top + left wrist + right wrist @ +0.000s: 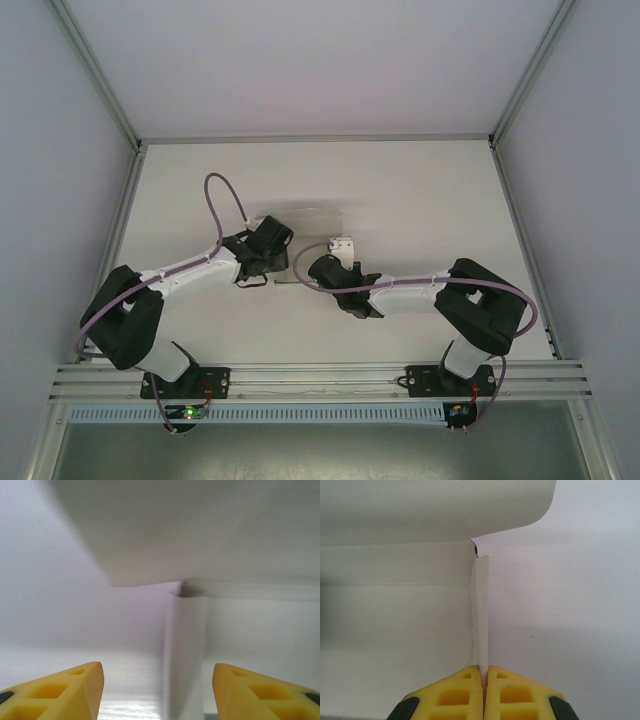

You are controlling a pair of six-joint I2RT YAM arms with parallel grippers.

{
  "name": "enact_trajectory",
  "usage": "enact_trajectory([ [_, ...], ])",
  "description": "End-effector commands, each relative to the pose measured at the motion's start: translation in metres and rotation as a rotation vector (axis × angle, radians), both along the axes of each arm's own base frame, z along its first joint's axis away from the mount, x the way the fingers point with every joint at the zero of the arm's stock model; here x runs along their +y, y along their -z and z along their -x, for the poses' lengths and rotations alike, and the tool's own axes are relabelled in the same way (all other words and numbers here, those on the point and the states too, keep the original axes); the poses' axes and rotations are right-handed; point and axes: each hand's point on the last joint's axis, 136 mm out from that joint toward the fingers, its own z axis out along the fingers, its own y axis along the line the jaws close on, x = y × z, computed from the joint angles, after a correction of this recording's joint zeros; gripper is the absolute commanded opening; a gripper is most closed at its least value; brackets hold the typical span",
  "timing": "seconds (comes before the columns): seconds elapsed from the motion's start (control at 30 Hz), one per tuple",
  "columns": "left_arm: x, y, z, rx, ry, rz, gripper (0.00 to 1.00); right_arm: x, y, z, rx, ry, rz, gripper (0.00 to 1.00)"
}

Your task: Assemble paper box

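Paper box [315, 218] at mid-table [400, 190], between the two hands, its walls partly raised.
Right hand [484, 676] is pinched tight on a thin upright flap [480, 605] of the white card. Left hand [157, 690] stands wide, with its yellow fingers [70, 690] on either side of a folded wall and clear of it.

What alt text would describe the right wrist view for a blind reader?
The right claw, yellow fingers shut, pinches a thin upright flap of the white paper box. A wider flap curves over it at the top.
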Motion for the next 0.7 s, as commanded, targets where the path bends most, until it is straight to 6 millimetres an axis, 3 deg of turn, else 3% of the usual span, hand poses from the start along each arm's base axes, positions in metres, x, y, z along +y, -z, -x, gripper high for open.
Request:
enact_trajectory([
  [0.0, -0.001, 0.021, 0.002, 0.038, 0.011, 0.055, 0.58, -0.005, 0.011, 0.003, 0.025, 0.015, 0.039, 0.00],
  [0.13, -0.013, 0.029, -0.001, 0.072, 0.036, 0.100, 0.50, -0.003, 0.014, 0.003, 0.031, 0.010, 0.046, 0.00],
  [0.3, 0.007, 0.047, 0.004, 0.135, -0.018, 0.005, 0.30, -0.008, 0.014, 0.003, 0.025, 0.022, 0.050, 0.00],
  [0.57, 0.049, 0.069, 0.016, 0.202, -0.098, -0.216, 0.14, -0.020, 0.012, 0.002, 0.010, 0.052, 0.068, 0.00],
  [0.67, 0.063, 0.074, 0.022, 0.231, -0.108, -0.318, 0.00, -0.028, 0.008, 0.002, -0.008, 0.071, 0.084, 0.00],
])
